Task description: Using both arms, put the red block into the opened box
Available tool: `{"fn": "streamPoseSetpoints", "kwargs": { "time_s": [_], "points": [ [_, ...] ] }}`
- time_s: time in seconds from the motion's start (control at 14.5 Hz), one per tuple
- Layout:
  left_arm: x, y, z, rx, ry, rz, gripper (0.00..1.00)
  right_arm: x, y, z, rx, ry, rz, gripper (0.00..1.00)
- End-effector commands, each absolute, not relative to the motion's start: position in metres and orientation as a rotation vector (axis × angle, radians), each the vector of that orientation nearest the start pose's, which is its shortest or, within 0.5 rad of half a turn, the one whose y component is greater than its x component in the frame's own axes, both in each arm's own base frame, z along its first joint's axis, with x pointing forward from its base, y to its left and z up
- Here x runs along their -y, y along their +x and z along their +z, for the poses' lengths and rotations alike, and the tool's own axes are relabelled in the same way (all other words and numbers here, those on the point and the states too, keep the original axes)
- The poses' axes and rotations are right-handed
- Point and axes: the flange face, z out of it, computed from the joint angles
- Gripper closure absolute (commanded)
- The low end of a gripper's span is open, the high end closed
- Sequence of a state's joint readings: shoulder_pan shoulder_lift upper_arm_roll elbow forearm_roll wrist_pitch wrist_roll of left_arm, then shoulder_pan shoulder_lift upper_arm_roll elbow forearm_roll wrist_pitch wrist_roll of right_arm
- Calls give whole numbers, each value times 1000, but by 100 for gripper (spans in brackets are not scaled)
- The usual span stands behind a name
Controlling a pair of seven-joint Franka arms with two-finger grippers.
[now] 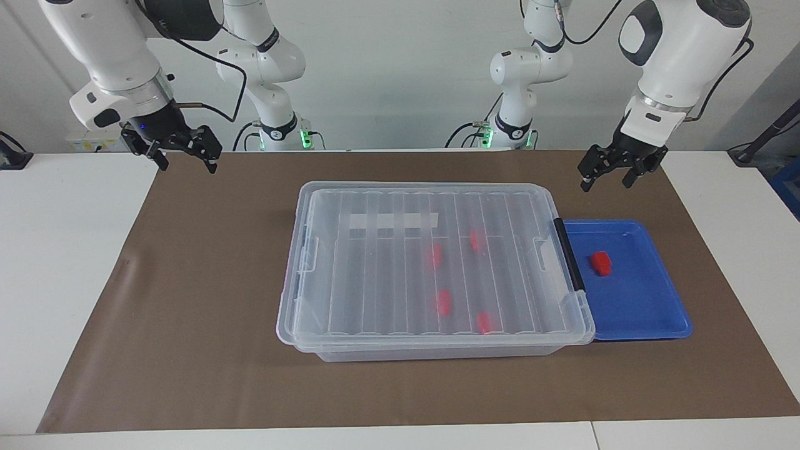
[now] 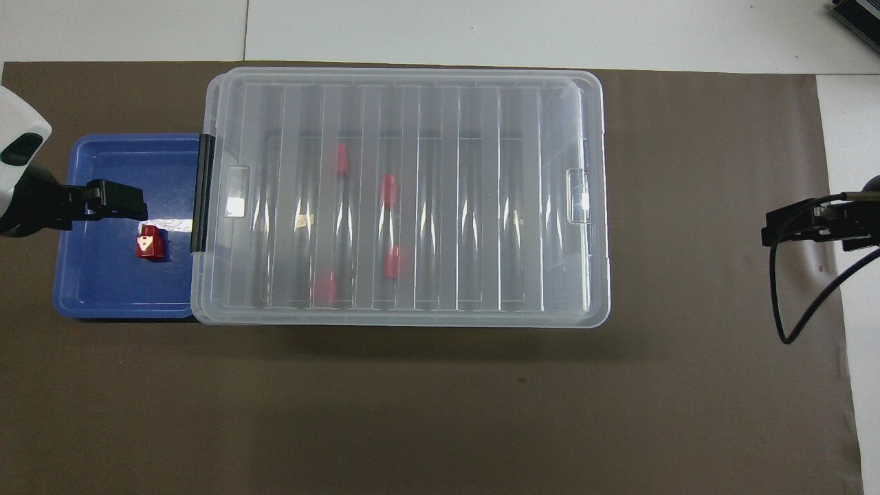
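A white surface [image 1: 69,262] carries a wide brown mat [image 1: 206,350] that covers most of it. In the middle of the mat sits the box [image 1: 431,275], a large clear plastic storage bin with its ribbed clear lid [image 2: 405,199] lying shut on top; a white strip label shows through the lid on the part nearer the robots, and a black bar [image 1: 569,254] runs along the end toward the left arm. Four red blocks [image 1: 444,302] are visible through the lid, scattered on the floor of the box. Touching that same end of the box is a shallow blue tray [image 1: 650,306], toward the left arm's end of the surface. The red block [image 1: 602,263] lies alone in this tray, close to the black bar, resting flat and touched by nothing. The left claw [image 1: 605,174] hangs in the air over the tray, its fingers spread apart and holding nothing. The right claw [image 1: 185,157] hangs over the middle of the mat's edge at the right arm's end, well apart from the box, fingers likewise spread and empty.
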State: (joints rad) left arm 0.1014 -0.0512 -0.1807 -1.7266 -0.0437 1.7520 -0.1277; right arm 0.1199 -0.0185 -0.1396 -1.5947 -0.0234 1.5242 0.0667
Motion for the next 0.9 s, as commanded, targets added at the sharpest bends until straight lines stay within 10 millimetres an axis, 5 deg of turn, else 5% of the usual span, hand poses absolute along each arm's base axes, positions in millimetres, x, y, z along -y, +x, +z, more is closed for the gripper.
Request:
{"fn": "streamPoseSetpoints", "kwargs": {
  "time_s": [0.0,0.41,0.62,0.83],
  "points": [
    [52,553,596,104,-3170,-118,0,14,541,622,-145,-3148,60,0],
    [53,553,597,101,-3170,-120,0,3,549,617,-111,-3142,-31,0],
    [53,553,596,101,-3168,-118,0,-36,563,594,-1,-3130,-143,0],
    [56,553,596,86,-3155,-120,0,-87,597,549,75,-3112,-240,0]
  ]
}}
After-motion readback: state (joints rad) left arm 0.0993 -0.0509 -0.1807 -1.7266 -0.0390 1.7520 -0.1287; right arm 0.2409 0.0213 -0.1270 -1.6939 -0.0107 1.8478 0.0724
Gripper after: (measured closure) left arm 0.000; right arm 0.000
